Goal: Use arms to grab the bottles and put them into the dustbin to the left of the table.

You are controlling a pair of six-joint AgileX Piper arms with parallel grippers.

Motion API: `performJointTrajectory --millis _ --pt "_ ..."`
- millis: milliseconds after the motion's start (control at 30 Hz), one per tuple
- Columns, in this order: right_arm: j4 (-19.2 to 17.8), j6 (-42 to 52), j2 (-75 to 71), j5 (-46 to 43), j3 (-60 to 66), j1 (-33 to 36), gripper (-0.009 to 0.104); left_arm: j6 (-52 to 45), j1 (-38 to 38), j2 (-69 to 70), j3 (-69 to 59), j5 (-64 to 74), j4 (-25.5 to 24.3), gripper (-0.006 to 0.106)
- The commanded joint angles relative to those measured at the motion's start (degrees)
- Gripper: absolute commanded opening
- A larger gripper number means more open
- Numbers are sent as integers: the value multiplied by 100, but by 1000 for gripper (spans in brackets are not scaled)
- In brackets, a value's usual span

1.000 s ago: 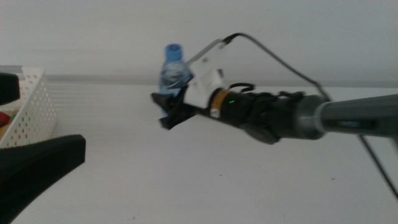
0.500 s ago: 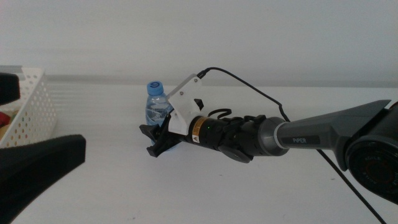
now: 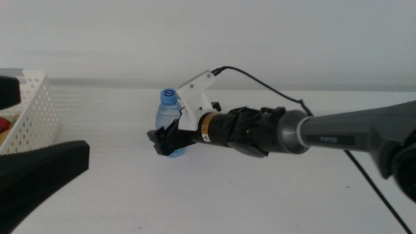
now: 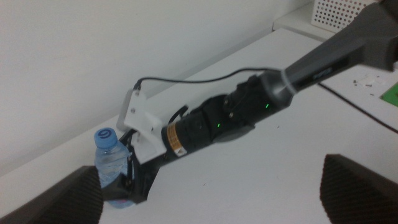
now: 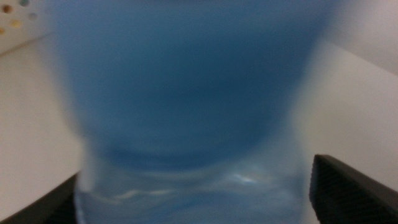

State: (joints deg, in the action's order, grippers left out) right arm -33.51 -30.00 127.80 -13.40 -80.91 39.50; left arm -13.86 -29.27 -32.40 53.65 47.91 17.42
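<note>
Since half a second ago, right claw (image 3: 162, 141) has moved down; its open jaws flank the water bottle (image 3: 168, 123) standing on the tabletop (image 3: 214, 195). Left claw (image 4: 211, 193) waits, open.

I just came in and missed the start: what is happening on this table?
The right gripper reaches in from the right around the small water bottle, which stands upright on the white table. Its jaws sit on either side of the bottle. The left gripper waits, open, near the white basket at the left.
</note>
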Motion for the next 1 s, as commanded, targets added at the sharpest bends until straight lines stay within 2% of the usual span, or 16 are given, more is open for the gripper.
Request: performJointTrajectory --millis 0,100,333,567,733,800,967 --pt "-353 -491 -319 601 26 40 86 23 -53 24 -21 -94 46 94" --pt "-556 -714 -761 654 433 43 86 23 -53 24 -21 -94 46 94" --pt "-572 -768 -2348 710 2056 52 86 23 -53 24 -21 -94 46 94" --pt "-461 -1023 -4724 1698 3517 52 86 23 -53 24 -21 -94 46 94" --pt "66 -1096 -6569 2969 4017 52 86 23 -53 24 -21 -94 46 94" --pt "374 -753 -7126 3388 4077 52 86 23 -53 24 -21 -94 46 94" --pt "1625 730 -8216 4008 4077 52 86 23 -53 24 -21 -94 46 94"
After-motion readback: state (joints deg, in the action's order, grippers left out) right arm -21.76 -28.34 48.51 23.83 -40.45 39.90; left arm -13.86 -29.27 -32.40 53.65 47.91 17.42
